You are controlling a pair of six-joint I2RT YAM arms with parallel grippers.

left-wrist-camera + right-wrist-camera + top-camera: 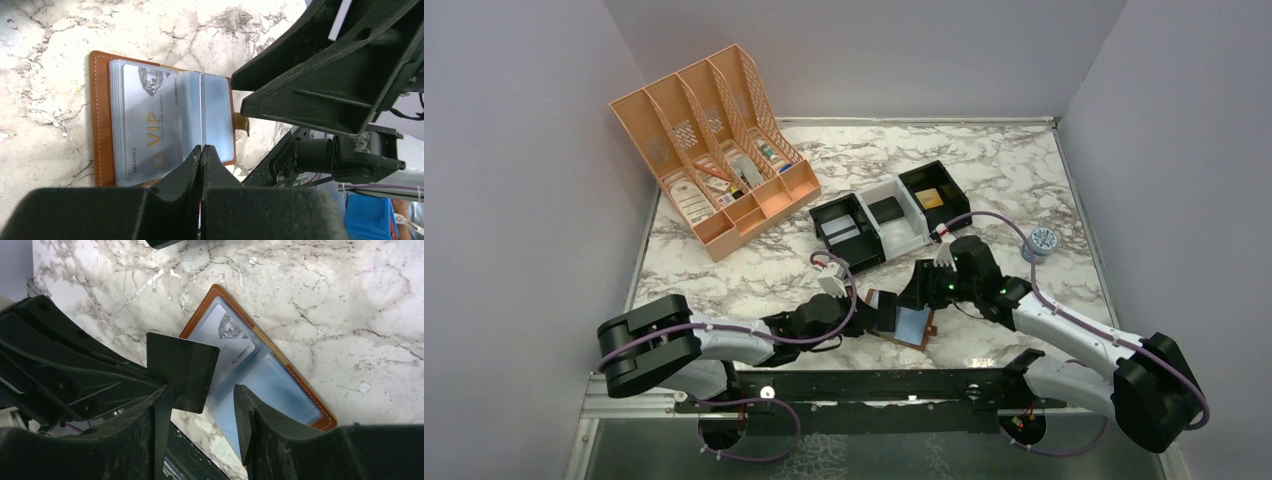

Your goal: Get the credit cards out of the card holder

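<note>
The brown card holder (914, 341) lies spread open on the marble near the front edge, its pale blue pockets facing up. A grey VIP credit card (150, 125) sits in its left pocket (225, 335). My left gripper (201, 150) is shut on another credit card, which shows edge-on as a thin white line (201, 110) standing over the holder's fold. In the right wrist view this card is a dark rectangle (182, 372). My right gripper (203, 390) is open just above the holder (280, 385). The held card stands by its left finger and the jaws do not pinch it.
A peach file organiser (714, 150) stands at the back left. Black and white trays (889, 215) sit behind the grippers. A small tape roll (1041, 243) is at the right. The black mounting rail (874, 385) runs along the near edge.
</note>
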